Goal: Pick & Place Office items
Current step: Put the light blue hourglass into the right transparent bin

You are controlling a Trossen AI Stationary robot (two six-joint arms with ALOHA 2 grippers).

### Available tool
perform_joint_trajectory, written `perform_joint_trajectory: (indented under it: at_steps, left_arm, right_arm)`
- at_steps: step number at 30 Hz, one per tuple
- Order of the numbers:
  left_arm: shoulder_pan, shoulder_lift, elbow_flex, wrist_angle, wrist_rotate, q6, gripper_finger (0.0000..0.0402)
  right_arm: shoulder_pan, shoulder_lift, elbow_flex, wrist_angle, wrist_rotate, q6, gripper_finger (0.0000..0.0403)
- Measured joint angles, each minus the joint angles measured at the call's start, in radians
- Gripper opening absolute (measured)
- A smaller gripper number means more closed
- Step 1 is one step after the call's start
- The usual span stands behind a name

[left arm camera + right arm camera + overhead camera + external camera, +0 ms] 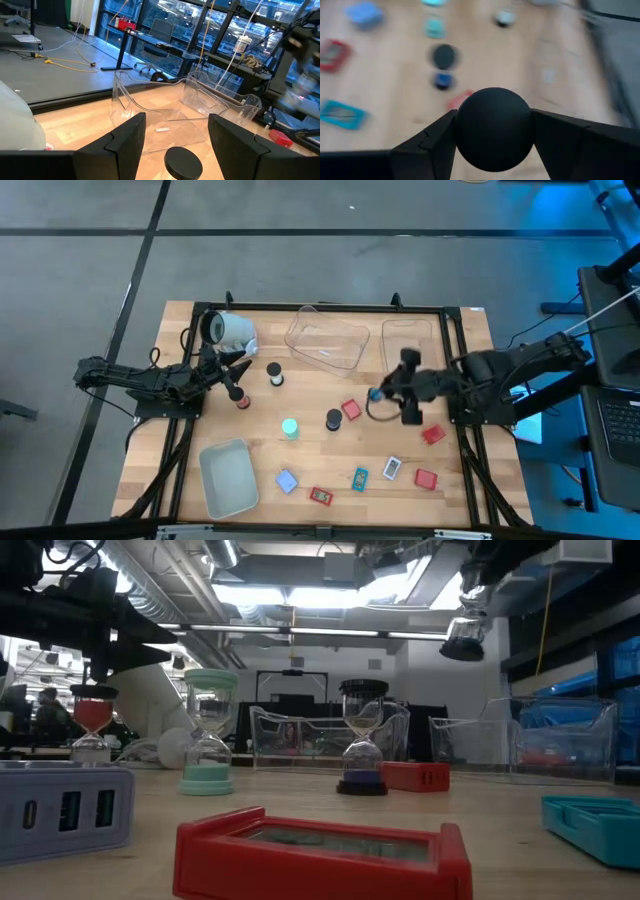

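the right gripper (492, 131) pinched a black-topped hourglass (493, 129) aloft above the counter (460, 490) near the clear bin (328, 340), and should carry it level; the left gripper (175, 134) sat part open and empty.

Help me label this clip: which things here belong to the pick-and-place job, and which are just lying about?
Job: timer in right gripper; teal timer; black-topped timer; white-sand timer; red blocks; pale blue block; flat cards.
Lying about: large white cylinder; clear bins; grey-white bin.
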Motion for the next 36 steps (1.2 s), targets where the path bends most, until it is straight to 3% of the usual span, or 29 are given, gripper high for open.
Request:
perform_joint_trajectory:
  at_steps: [5, 10, 20, 28, 36]
  left_arm:
    - [0.000, 0.000, 0.000, 0.000, 0.000, 0.000, 0.0212]
    - [0.000, 0.000, 0.000, 0.000, 0.000, 0.000, 0.0212]
    - [0.000, 0.000, 0.000, 0.000, 0.000, 0.035, 0.0212]
    - [0.000, 0.000, 0.000, 0.000, 0.000, 0.053, 0.0212]
    - [0.000, 0.000, 0.000, 0.000, 0.000, 0.053, 0.0212]
  right_arm:
    - [-0.149, 0.000, 0.057, -0.123, 0.045, -0.039, 0.0214]
    - [-0.380, 0.000, 0.056, -0.207, 0.040, -0.072, 0.0214]
    - [-0.796, 0.000, -0.056, -0.102, -0.111, -0.073, 0.0214]
    - [-0.976, 0.000, -0.224, 0.043, -0.139, 0.044, 0.0214]
    - [-1.077, 0.000, -0.349, 0.141, -0.147, 0.078, 0.0214]
